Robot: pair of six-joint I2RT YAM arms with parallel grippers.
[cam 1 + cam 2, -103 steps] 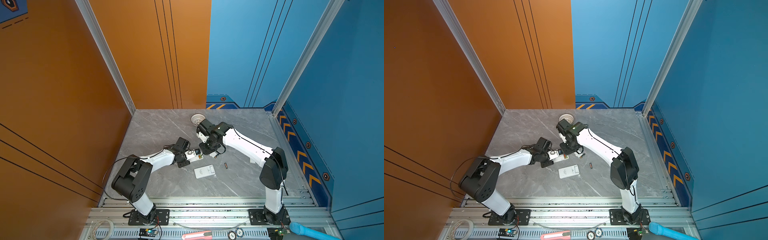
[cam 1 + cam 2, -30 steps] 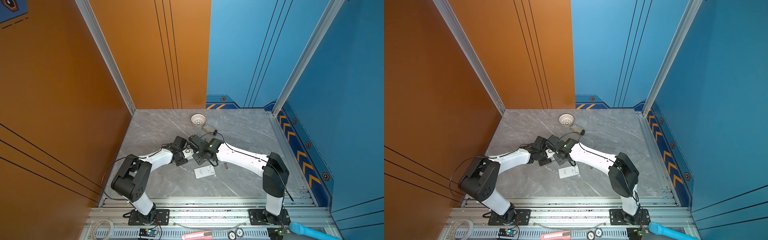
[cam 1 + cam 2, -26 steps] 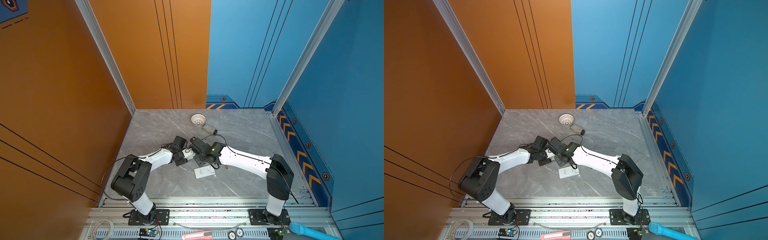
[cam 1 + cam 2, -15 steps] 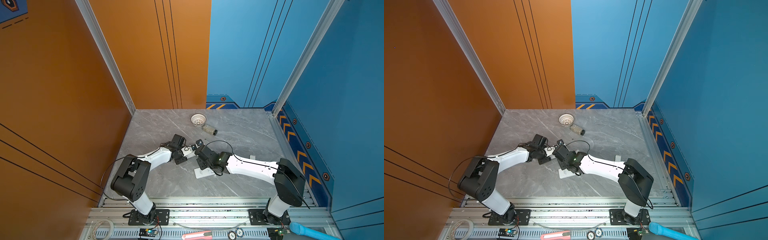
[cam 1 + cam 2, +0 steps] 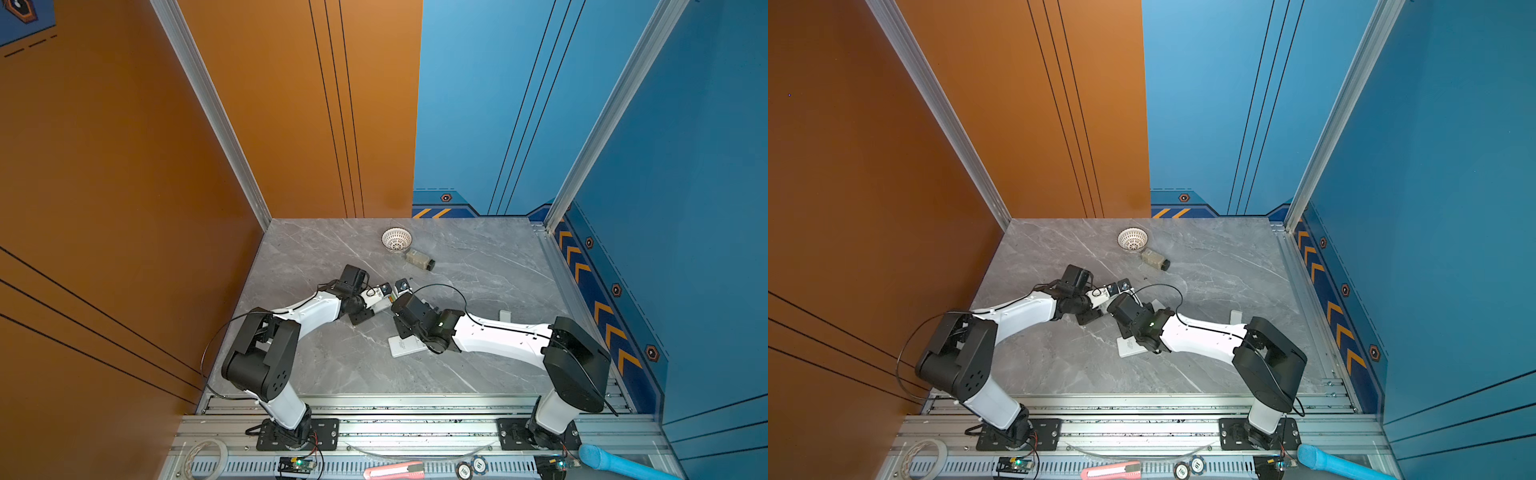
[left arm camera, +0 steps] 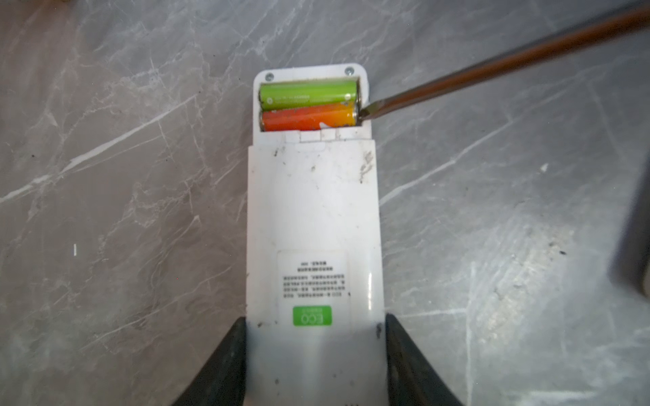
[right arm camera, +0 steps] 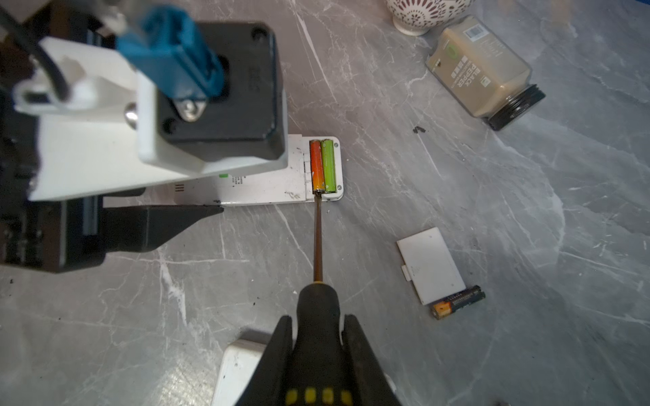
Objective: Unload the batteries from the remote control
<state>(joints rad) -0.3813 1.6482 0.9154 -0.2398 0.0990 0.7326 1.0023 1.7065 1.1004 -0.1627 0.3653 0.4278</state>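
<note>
Grey marble-patterned tabletop (image 5: 332, 257), walled in orange and blue, seen from the robot's side with twelve o'clock at the far wall. Near the centre lies a long white plastic remote control (image 6: 313, 211), back up. The left gripper (image 6: 314, 318) clamps its black jaws at a medium spread against the remote's two long sides, pinning it flat.

The battery bay at the remote's far end is open. Two batteries lie in it side by side: a light green cylinder (image 6: 306, 95) nearest the end and an orange cylinder (image 6: 306, 119) beside it.

The right gripper (image 7: 317, 318) holds its jaws narrowly shut on a black-handled screwdriver with yellow marks (image 7: 317, 239). The blade tip rests at one end of the orange battery.

At about three o'clock from the remote lies a small white rectangular bay cover (image 7: 431, 265), with a loose black-and-orange battery (image 7: 459, 302) against its edge. At twelve to one o'clock sit a white perforated bowl (image 5: 397, 240) and a toppled pepper jar (image 7: 482, 66).

My reading: cover off, no battery out yet, two left to pry.
</note>
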